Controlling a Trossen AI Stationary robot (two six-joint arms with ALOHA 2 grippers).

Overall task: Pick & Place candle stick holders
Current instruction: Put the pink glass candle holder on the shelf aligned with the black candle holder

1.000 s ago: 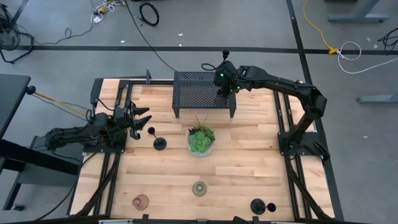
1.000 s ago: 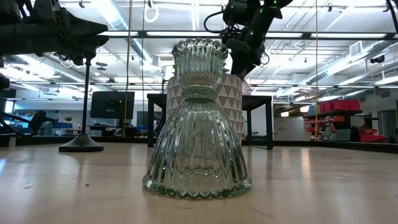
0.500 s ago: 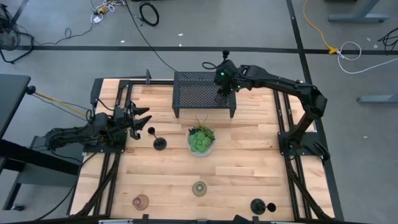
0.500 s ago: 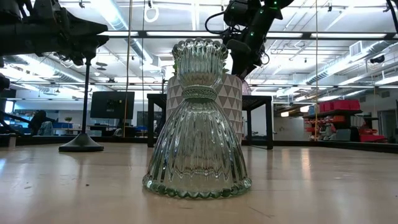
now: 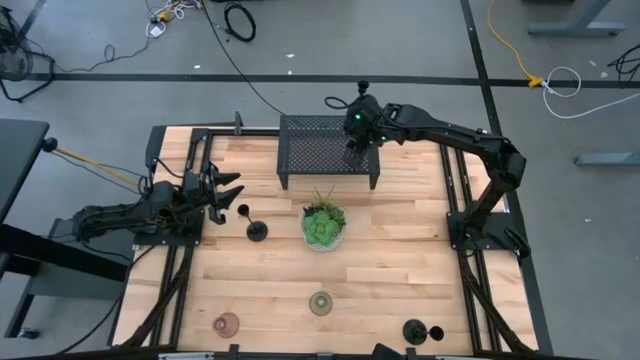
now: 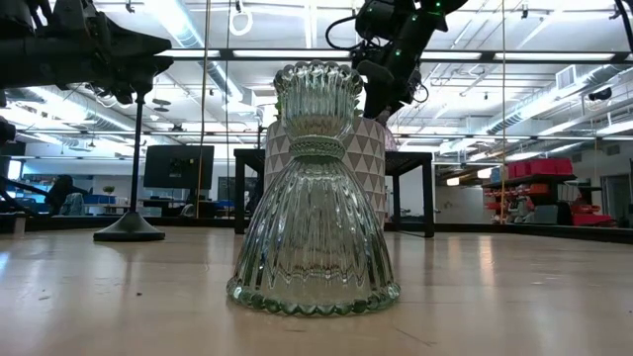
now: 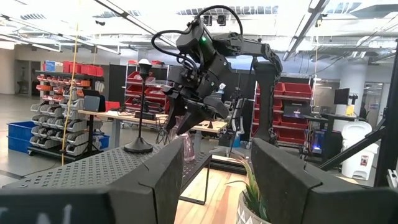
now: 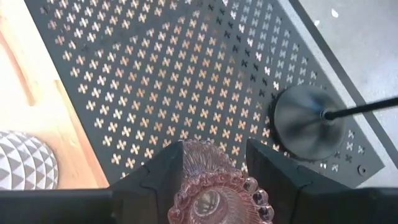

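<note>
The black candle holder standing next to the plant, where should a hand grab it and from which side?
Probably the thin stem of the black candle holder, just above its round base. It stands upright, so come in level from the left side, where the left hand waits open; the plant crowds the other side. Stem is narrow, so close gently.
</note>
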